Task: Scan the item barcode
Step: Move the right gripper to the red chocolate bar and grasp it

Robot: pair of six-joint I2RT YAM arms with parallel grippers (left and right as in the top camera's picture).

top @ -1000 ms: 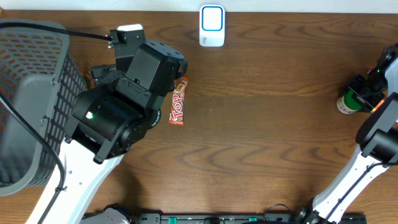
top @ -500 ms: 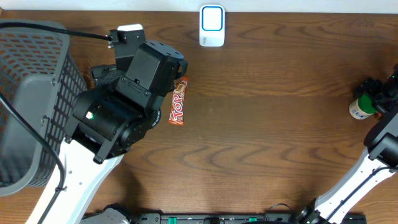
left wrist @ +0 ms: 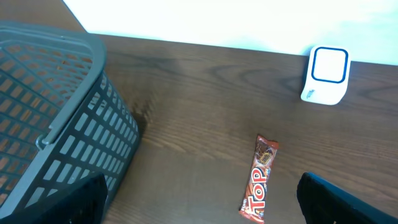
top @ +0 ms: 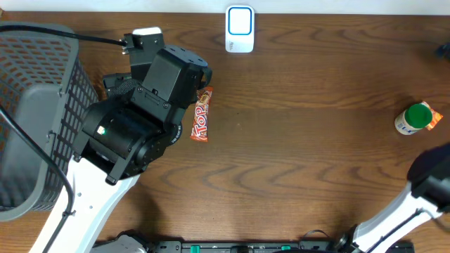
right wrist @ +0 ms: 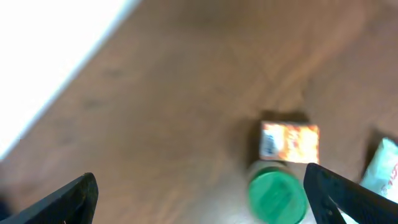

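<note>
Scanner (top: 240,29) is my reference point for everything. It sits at the back edge of the tabletop (top: 309,161) with its blue-framed window turned toward the arms, I figure so either arm can show it a barcode. Candy bar (top: 202,114) lies flat on the near side of the scanner and a little to its left, logo up. My guess is the barcode is underneath and it'll need turning once it's picked up. Left fingers (left wrist: 348,202) hover high above the table, spread wide and holding nothing, with the bar just ahead of them in the wrist view, but they're idle, not lined up for a grab. Green-capped bottle (top: 415,117) stands on its own well off to the scanner's right, a small orange packet (right wrist: 290,140) just beside it. Right fingers (right wrist: 354,205) are wide apart too, empty and clear of the bottle. Basket (top: 70,81) sits far to the scanner's left, presumably for scanned stuff
</note>
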